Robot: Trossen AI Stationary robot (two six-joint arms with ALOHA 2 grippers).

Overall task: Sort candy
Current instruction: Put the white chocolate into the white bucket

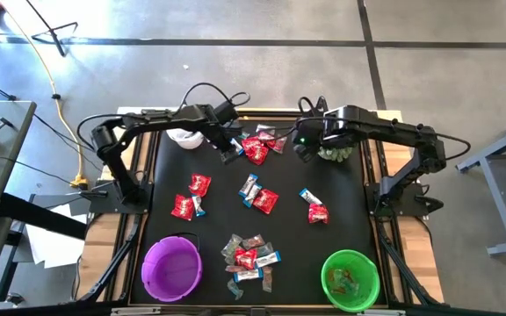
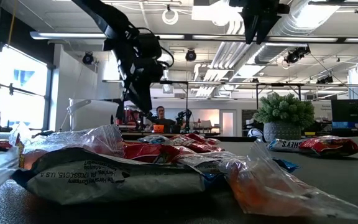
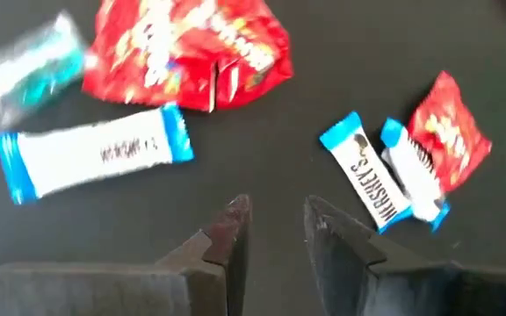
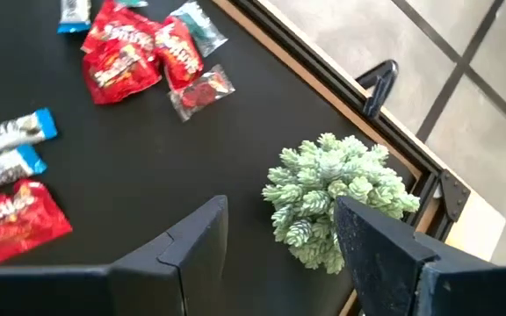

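Observation:
Candy lies scattered on the black mat: a cluster of red packets [image 1: 256,149] near the far edge, more red packets and blue-and-white bars [image 1: 249,188] mid-table, and a mixed pile [image 1: 249,257] near the front. My left gripper [image 3: 275,215] hovers open with a narrow gap above bare mat, just short of a blue-and-white bar [image 3: 95,154] and a red packet [image 3: 191,44]; in the high view the left gripper [image 1: 232,151] sits left of the far cluster. My right gripper [image 4: 279,211] is open wide above the mat, beside the spiky green plant [image 4: 336,193].
A purple bowl [image 1: 172,268] stands at the near left and a green bowl [image 1: 350,279], with some candy in it, at the near right. A white bowl [image 1: 185,136] sits far left. The plant [image 1: 334,154] stands by the far right edge. Bare mat lies between the candy groups.

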